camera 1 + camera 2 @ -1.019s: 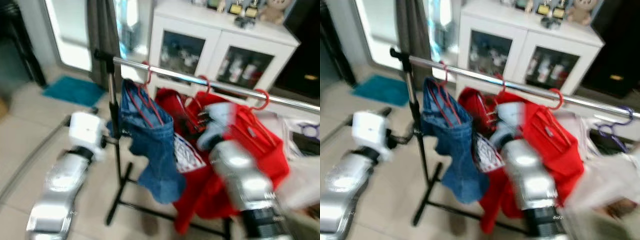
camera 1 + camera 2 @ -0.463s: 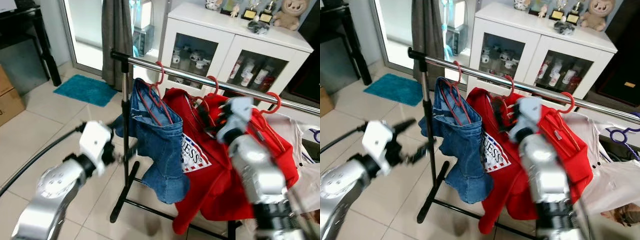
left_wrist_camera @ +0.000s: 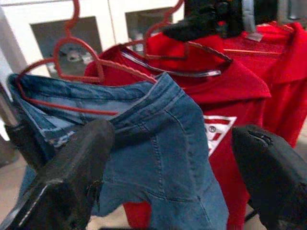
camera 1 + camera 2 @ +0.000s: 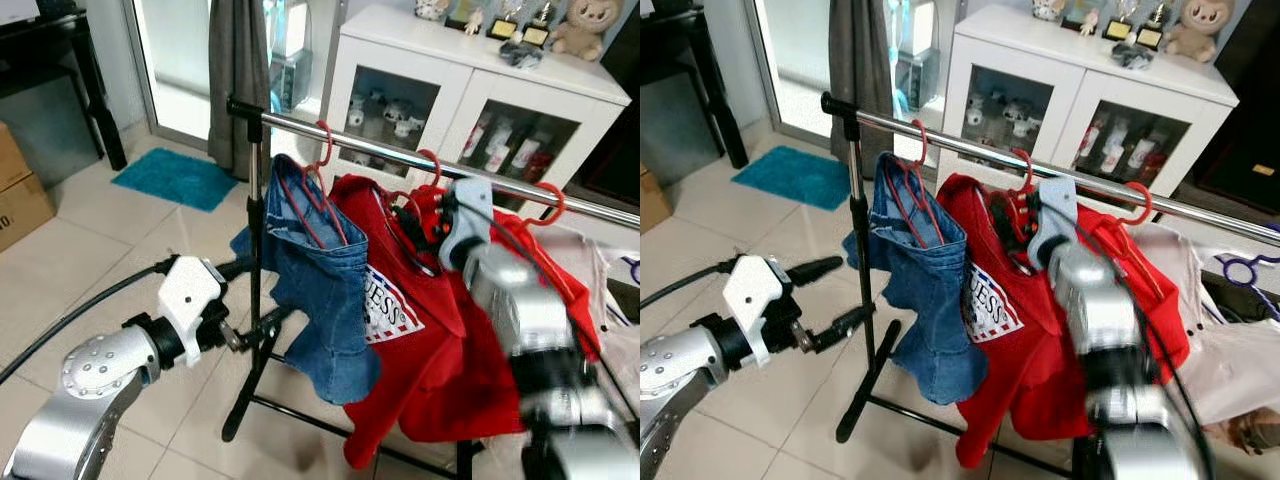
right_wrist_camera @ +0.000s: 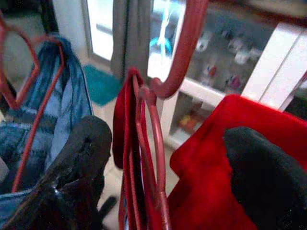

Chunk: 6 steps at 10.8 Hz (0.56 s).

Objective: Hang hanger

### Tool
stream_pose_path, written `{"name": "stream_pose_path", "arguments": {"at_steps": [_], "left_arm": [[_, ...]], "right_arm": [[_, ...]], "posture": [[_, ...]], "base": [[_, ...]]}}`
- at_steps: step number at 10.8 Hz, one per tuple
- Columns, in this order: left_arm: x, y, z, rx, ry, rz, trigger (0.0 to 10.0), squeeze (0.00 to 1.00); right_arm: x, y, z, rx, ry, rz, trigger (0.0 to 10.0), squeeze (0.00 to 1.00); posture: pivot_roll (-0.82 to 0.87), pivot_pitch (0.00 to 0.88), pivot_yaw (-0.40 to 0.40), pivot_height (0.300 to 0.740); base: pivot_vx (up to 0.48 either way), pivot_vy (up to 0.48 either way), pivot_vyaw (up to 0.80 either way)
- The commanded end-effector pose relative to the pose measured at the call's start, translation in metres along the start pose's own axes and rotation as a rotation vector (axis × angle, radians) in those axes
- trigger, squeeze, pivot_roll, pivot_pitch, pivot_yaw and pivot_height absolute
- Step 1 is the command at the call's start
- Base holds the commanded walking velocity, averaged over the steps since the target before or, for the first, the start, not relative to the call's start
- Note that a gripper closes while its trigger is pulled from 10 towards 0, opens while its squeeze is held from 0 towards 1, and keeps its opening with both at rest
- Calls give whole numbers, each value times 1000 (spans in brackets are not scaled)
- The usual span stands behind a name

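- Since half a second ago your right arm has pushed further in toward the rail, so the right gripper [image 4: 1015, 222] now sits among the red hangers rather than short of them; your left gripper [image 4: 830, 298] has drifted closer to the rack's upright pole. The picture has also sharpened.
- The clothes rack [image 4: 252, 300] stands on pale floor tiles [image 4: 90, 250], with open floor on your left side all the way to the teal mat [image 4: 172, 178] by the glass door. Behind the rail, the white cabinet [image 4: 520, 85] closes off the far side.
- The silver rail [image 4: 380, 153] runs from the upright at your left and slopes away to your right, past the picture edge.
- A red garment [image 4: 440, 350] takes up the middle of the rail and hangs low, nearly to the rack's foot bar.
- A blue denim garment [image 4: 320, 290] hangs just beside the upright on its own red hanger [image 4: 322, 175], touching the red garment's edge.
- Your right arm is raised and stretched forward, wrist level with the rail. Its fingers [image 5: 81, 167] are spread wide either side of a red hanger hook [image 5: 180, 52], not closed on it.
- That hanger [image 4: 1025, 178] is the one you're working with; its hook is up at the rail, though you cannot tell whether it fully rests over it.
- Your left arm is held low and forward, fingers [image 3: 72, 167] parted with nothing between them, pointing at the denim.
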State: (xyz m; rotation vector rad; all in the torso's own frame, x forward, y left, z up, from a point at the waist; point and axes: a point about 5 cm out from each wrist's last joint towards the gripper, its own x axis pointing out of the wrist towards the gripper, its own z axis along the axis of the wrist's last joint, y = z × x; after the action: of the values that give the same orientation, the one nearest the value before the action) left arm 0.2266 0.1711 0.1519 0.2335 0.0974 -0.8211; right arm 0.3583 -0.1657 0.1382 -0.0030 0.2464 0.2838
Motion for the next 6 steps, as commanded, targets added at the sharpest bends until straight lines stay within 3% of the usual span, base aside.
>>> {"name": "stream_pose_path", "arguments": {"at_steps": [1,2,3,4,5,6], "left_arm": [[2,-3,3,6,-6,-28,10000,0],[2,-3,4,4,-6,-37,10000,0],[1,-3,4,3,-5,-45,10000,0],[1,-3,4,2,-4,-47,10000,0],[1,-3,4,1,-4,-46,10000,0],[1,-3,4,1,-4,-47,10000,0]], "right_arm": [[2,-8,-5,4,53,-3,10000,0],[5,-12,-9,13,94,-11,9412,0],[7,-16,-12,45,119,-36,2588,0],[10,-19,-13,58,130,-49,0,0],[11,-17,-13,102,125,-26,0,0],[11,-15,-13,91,129,-4,0,0]], "posture": [[51,0,-124,740],[52,0,-126,740],[57,0,-129,740],[58,0,-130,740],[58,0,-130,740],[58,0,-130,740]], "base": [[0,0,0],[0,0,0],[0,0,0],[0,0,0],[0,0,0],[0,0,0]]}}
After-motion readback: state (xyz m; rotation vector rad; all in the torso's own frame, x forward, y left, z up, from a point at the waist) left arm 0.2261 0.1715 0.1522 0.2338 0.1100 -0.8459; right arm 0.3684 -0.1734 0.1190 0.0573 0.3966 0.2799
